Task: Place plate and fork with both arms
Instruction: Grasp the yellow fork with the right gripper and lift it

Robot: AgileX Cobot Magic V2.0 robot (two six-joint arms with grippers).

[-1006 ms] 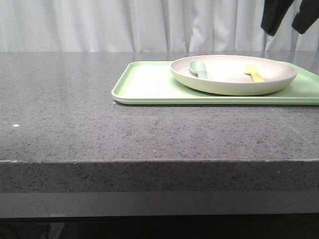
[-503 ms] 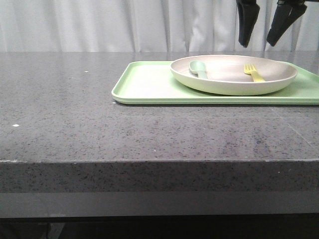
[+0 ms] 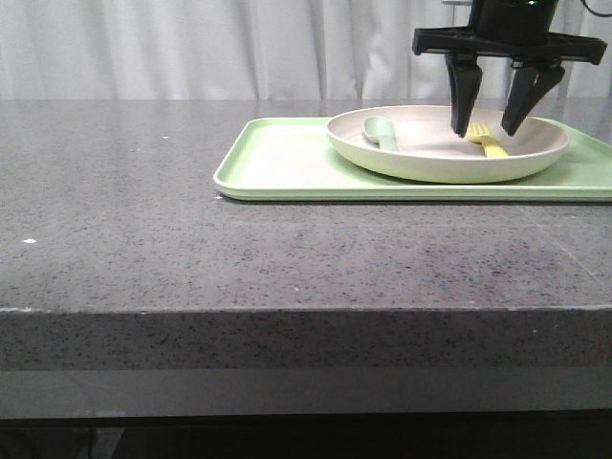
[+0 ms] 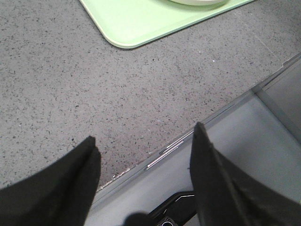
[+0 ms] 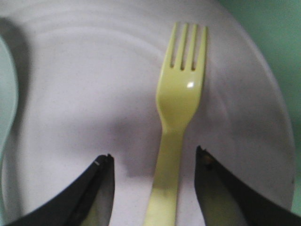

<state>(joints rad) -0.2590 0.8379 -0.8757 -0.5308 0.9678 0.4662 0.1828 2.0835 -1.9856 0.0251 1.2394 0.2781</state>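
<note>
The cream-white plate [image 3: 426, 161] sits on the light green tray [image 3: 287, 163] at the right of the table. The pale yellow fork [image 3: 490, 143] lies in the plate's right part; in the right wrist view the fork [image 5: 181, 108] lies on the plate [image 5: 84, 94] with its handle between my fingers. My right gripper [image 3: 486, 129] is open and low over the fork, a finger on each side of the handle [image 5: 154, 157]. My left gripper [image 4: 143, 141] is open and empty over the table's front edge, out of the front view.
A pale grey-green spoon [image 3: 381, 131] lies in the plate's left part. The grey speckled table [image 3: 143, 210] stretches left and forward of the tray. A corner of the tray [image 4: 141, 23] shows in the left wrist view. White curtains hang behind.
My right gripper has come down from above the plate to just over the fork, fingers open on either side of it. The plate, fork and spoon have not moved.
</note>
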